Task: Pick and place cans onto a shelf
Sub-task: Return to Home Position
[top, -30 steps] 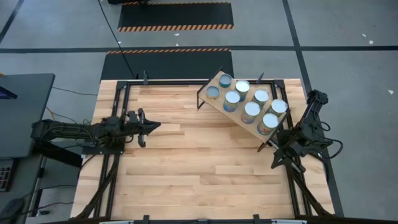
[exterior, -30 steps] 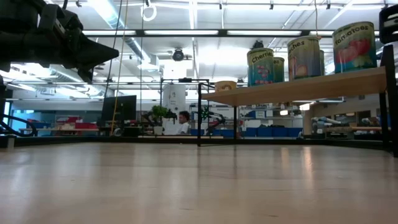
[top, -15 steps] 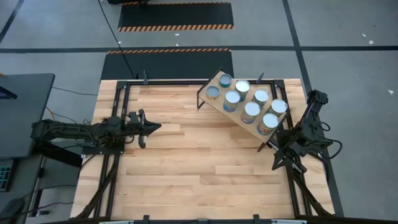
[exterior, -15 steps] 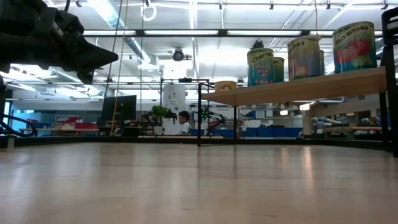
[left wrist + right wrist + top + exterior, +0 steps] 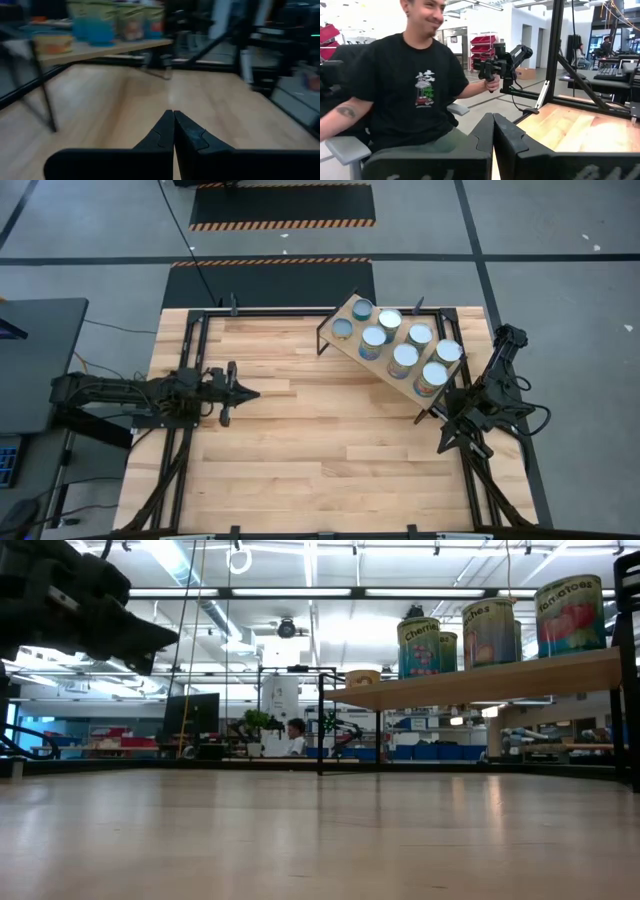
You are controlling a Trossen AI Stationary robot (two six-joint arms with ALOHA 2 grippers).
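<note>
High view: cans (image 5: pixel 404 358) stand on the shelf (image 5: pixel 396 339) at the counter's (image 5: pixel 300 450) far right corner. The left pincer (image 5: pixel 245 393) hangs near the left edge and the right pincer (image 5: pixel 441 444) by the right edge. Left wrist view: its fingers are pressed together, holding nothing. Right wrist view: its fingers also meet, empty.

Workshop hall: grey floor (image 5: pixel 560 240), strip lighting (image 5: pixel 310 592) overhead.
Ahead of the right gripper (image 5: pixel 493 116): seated person (image 5: pixel 415 85), red bins (image 5: pixel 482 41). Behind the left gripper (image 5: pixel 250 393): dark desk (image 5: pixel 35 350). Hazard-striped mats (image 5: pixel 282 208) well apart from both.
</note>
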